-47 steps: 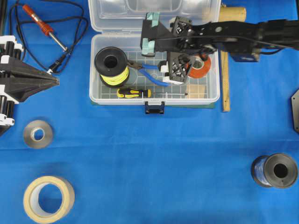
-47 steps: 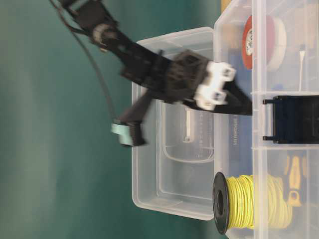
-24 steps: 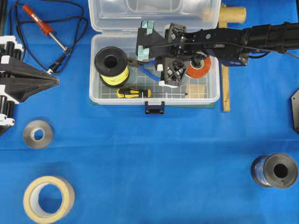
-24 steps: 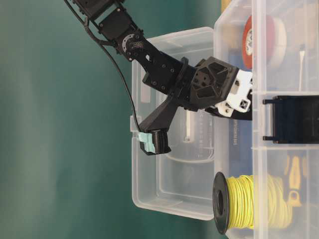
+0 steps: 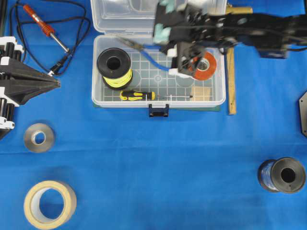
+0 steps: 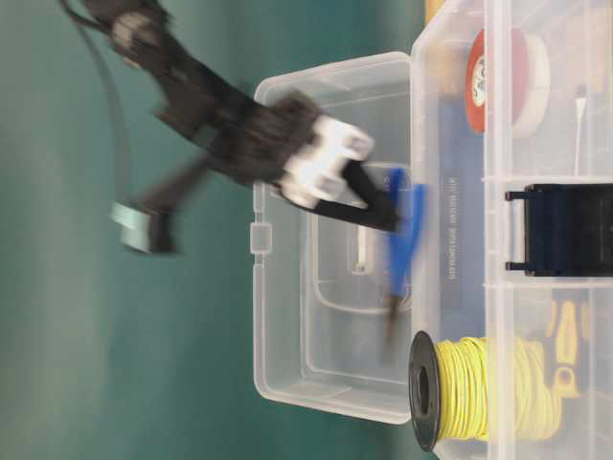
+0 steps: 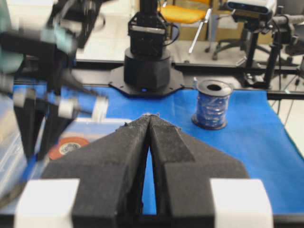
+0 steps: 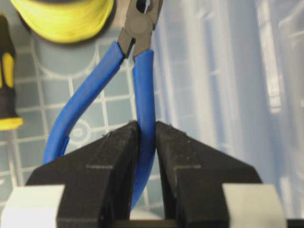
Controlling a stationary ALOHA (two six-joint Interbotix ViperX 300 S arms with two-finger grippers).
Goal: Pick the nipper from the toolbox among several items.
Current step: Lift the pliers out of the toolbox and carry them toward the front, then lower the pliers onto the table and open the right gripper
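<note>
The nipper, with blue handles and dark pointed jaws, hangs lifted above the floor of the clear toolbox, its tip pointing toward the back left. My right gripper is shut on one blue handle; the pads pinch it in the right wrist view. The table-level view shows the nipper in the air beside the open lid. In the box lie the yellow wire spool, red tape roll, screwdriver and wooden block. My left gripper is shut and empty at the left edge.
The box's lid stands open at the back; the dark blue latch is at the front. A red soldering iron with cord lies back left. A metal roll, masking tape, dark spool and wooden mallet lie around.
My right gripper went down onto the nipper, shut on a handle and has lifted it off the box floor toward the lid. The left arm has not moved.
</note>
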